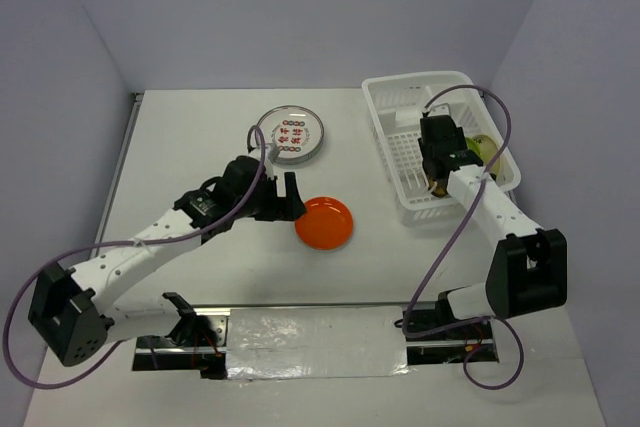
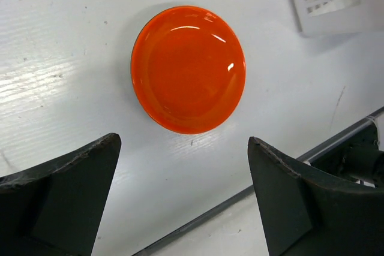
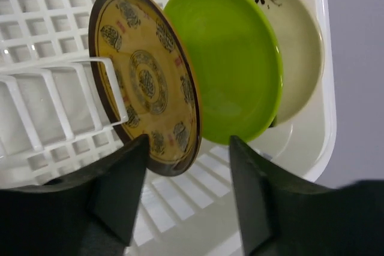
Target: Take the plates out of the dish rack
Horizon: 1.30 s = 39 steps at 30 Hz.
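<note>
Jaws on your right gripper (image 3: 189, 148) were spread at the bottom of its wrist view. The lower rim of the golden-tan plate (image 3: 147, 79) showed between them, and nothing was pinched yet. I judged you to be at the grasp for a third plate. The next move called for closing on that rim alone, because the green plate (image 3: 231, 58) leaned just behind it. Further toward the upper right stood the cream plate (image 3: 294, 46). All three were on edge in the dish rack (image 3: 36, 4). Your left gripper (image 2: 183, 143) was likewise spread and empty, above the orange plate (image 2: 188, 69), which lay flat on the table (image 2: 60, 40). Above centre in the top view, the white plate (image 1: 290, 137) lay on the table, apart from the rack.
</note>
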{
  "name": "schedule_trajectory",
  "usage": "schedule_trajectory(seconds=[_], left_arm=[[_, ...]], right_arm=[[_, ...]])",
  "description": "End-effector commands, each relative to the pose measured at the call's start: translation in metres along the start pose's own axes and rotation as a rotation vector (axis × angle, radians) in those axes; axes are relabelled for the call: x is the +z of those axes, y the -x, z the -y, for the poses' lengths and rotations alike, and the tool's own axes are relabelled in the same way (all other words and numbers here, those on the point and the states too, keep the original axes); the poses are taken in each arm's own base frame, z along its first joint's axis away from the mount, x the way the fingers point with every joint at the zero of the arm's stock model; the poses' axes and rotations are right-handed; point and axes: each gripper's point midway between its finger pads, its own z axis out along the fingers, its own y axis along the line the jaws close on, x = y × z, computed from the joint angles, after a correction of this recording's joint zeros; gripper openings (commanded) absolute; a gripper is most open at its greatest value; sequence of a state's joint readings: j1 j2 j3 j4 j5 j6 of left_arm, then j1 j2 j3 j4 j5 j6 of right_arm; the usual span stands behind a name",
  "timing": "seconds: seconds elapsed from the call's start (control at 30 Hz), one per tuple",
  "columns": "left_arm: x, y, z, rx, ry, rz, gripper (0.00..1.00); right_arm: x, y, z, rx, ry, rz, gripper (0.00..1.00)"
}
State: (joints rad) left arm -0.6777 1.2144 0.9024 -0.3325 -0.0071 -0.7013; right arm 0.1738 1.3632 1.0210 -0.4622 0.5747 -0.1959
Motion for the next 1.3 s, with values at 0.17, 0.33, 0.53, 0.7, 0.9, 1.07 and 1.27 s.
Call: schedule_trajectory(seconds=[0.17, 0.33, 0.53, 0.7, 0.9, 1.07, 1.27], left_arm=[[-0.029, -0.001, -0.005, 0.079, 0.019, 0.011, 0.99], [-0.027, -0.004, -0.008, 0.086, 0.029, 0.001, 0.99], [-0.034, 0.010, -0.005, 0.084, 0.043, 0.035, 1.00], [-0.055, 0.039, 0.011, 0.078, 0.021, 0.125, 1.00], [-0.080, 0.070, 0.052, 0.113, -0.169, 0.250, 1.00], [-0.119, 0.102, 0.100, 0.216, -0.409, 0.440, 1.00], [-0.111, 0.109, 0.080, 0.230, -0.292, 0.465, 0.99]], right_arm=[[0.016, 0.037, 0.011, -0.018, -0.052, 0.088, 0.14], [0.013, 0.040, 0.012, 0.003, -0.058, 0.105, 0.00], [-0.017, 0.061, 0.023, 0.055, -0.065, 0.181, 0.00], [-0.067, 0.095, 0.042, 0.026, -0.169, 0.295, 0.00], [-0.158, 0.125, 0.029, 0.011, -0.149, 0.453, 0.00], [-0.219, 0.117, -0.084, 0.037, 0.657, 0.532, 0.00], [-0.303, 0.107, -0.125, 0.151, 1.191, 0.701, 0.00]])
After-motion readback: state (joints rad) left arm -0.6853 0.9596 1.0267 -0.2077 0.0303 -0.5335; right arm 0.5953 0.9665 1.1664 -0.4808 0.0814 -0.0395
